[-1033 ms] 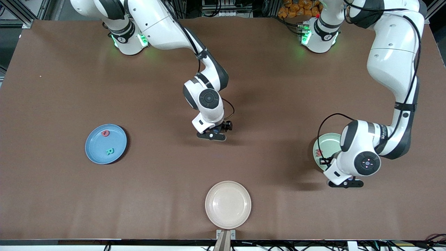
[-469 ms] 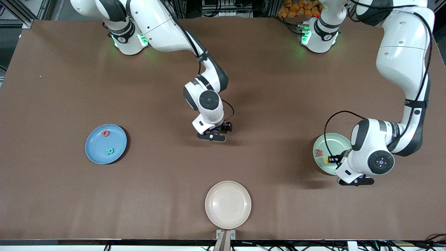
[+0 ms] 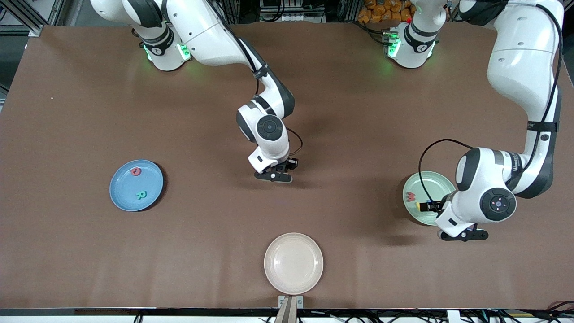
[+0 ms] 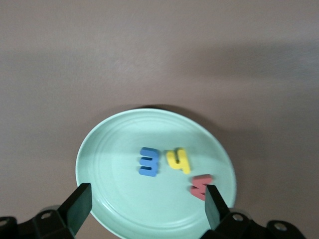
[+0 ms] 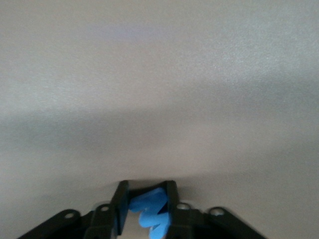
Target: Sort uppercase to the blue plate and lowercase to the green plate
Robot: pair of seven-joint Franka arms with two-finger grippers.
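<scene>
The blue plate [image 3: 152, 177] lies toward the right arm's end of the table and holds a red Q [image 3: 136, 171] and a teal R [image 3: 141, 194]. The green plate [image 3: 432, 181] [image 4: 114, 144] lies toward the left arm's end. On it rest a blue m [image 4: 149, 162], a yellow h [image 4: 179, 160] [image 3: 419, 206] and a red w [image 4: 201, 186] [image 3: 409, 196]. My left gripper [image 3: 448, 222] [image 4: 146, 206] hangs open over that plate's rim with nothing between its fingers. My right gripper [image 3: 274, 172] [image 5: 146, 205] is down at the middle of the table, shut on a blue W [image 5: 152, 209].
A cream plate [image 3: 293, 263] sits near the table edge closest to the front camera, between the two coloured plates. The left arm's elbow and forearm [image 3: 524, 89] rise over its end of the table.
My left gripper opened, left the yellow h on the green plate and drifted toward its own end of the table. My right gripper closed on the blue W.
</scene>
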